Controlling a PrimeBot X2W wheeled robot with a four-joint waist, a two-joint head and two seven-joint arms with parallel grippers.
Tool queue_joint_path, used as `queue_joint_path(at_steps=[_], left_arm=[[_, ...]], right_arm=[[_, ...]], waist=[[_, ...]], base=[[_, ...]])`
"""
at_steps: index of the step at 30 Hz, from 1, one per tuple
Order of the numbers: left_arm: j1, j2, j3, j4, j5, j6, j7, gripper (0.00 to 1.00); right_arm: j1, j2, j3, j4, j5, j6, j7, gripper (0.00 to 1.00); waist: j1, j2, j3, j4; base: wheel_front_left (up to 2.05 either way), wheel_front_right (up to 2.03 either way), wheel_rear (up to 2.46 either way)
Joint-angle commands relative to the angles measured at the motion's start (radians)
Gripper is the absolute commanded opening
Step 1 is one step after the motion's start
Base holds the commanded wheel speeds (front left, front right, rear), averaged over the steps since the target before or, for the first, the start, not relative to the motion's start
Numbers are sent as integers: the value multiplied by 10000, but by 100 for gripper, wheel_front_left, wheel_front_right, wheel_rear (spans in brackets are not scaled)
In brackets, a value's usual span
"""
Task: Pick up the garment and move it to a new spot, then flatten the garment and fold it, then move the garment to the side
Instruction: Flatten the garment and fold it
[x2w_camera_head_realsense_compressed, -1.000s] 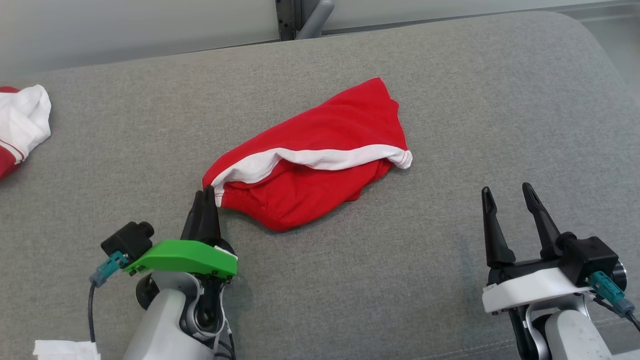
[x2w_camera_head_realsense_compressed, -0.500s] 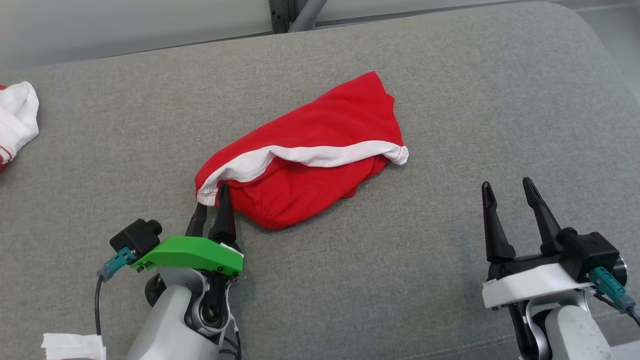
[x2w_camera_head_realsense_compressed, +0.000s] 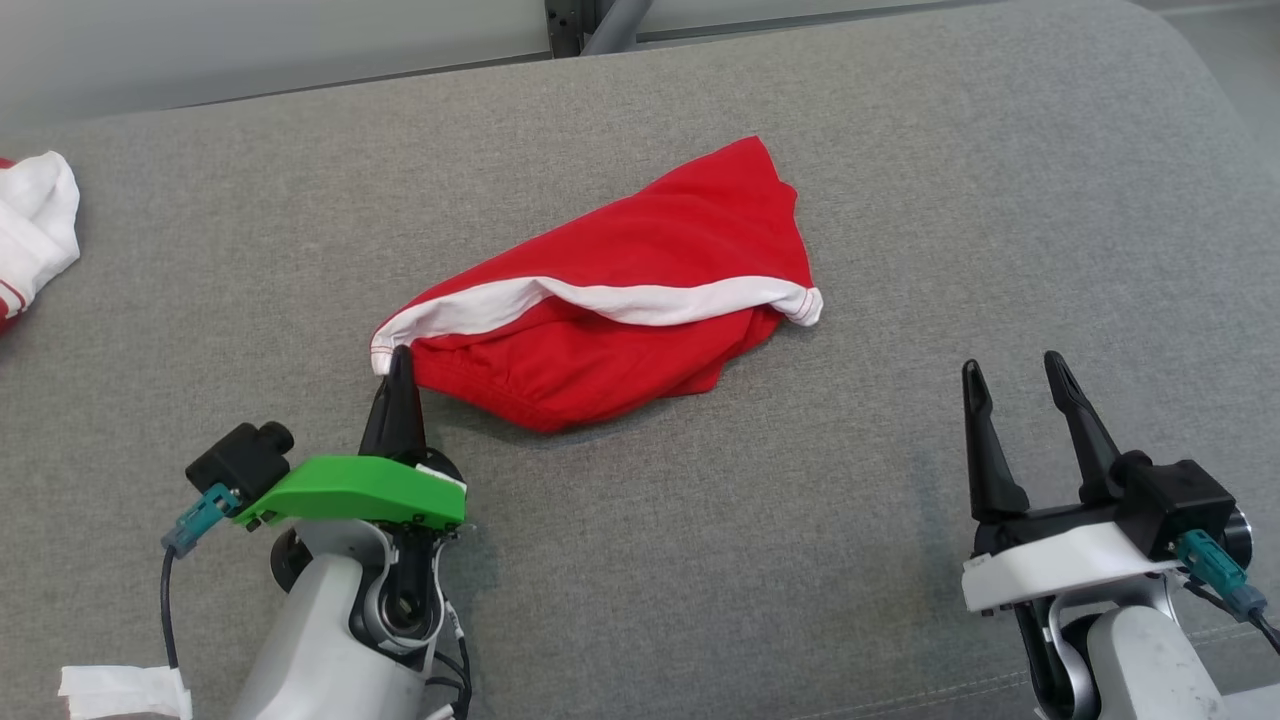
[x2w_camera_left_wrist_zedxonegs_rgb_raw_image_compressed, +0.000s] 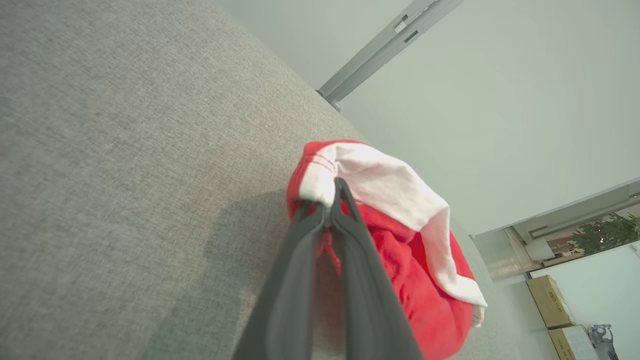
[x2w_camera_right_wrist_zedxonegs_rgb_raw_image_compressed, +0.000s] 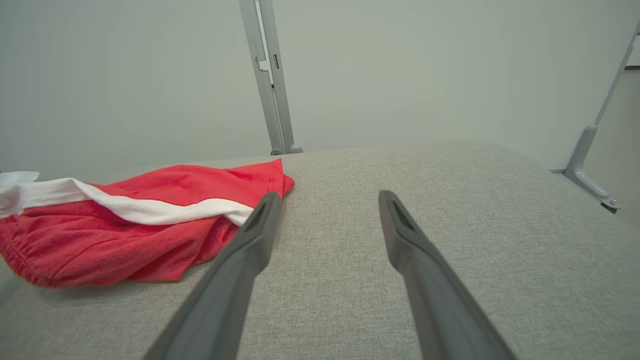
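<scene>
Bright, even, diffuse light — soft faint shadows, no glare; wrist views wide-angle warped, near foreground blurred.

This looks like a robotics lab or test room in an office building, not a home. A broad grey fabric-covered tabletop (x2w_camera_head_realsense_compressed: 1000, 200) with rounded corners stands against plain pale green partition panels (x2w_camera_right_wrist_zedxonegs_rgb_raw_image_compressed: 400, 75) held by grey metal posts (x2w_camera_right_wrist_zedxonegs_rgb_raw_image_compressed: 267, 75). Past the tabletop's far end are brown cardboard boxes (x2w_camera_left_wrist_zedxonegs_rgb_raw_image_compressed: 550, 301) and a leafy green plant (x2w_camera_left_wrist_zedxonegs_rgb_raw_image_compressed: 612, 235).

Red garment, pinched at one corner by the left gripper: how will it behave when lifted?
Probably floppy: the red garment lies creased and folded over itself, so it should drape from the left gripper. Likely light, since the cloth looks thin.
</scene>
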Motion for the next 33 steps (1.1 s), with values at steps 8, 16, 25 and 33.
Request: queue_joint_path(at_steps=[8,16,25,33], left_arm=[[207,45,55,-120,1000,16,-30,0],[126,44,-269,43,1160,-86,-29,0],[-68,42,-637,0,1007,4,-30,0],[-53,42,-629,2,1076,22,-30,0]], right_arm=[[-1227,-25,227,1145,-136,-3,-35,100],[-3087,-23,962,4069,884,-1,-35,100],[-4295,-29,1893,5584,2314,-1,-36,100],[-4557,-23,2658,6124,3515,-1,-35,50]], waist=[[0,31,320,372],[0,31,625,1019],[0,31,798,1428],[0,31,800,1453]], base=[[0,0,0],[0,0,0],[0,0,0],[0,0,0]])
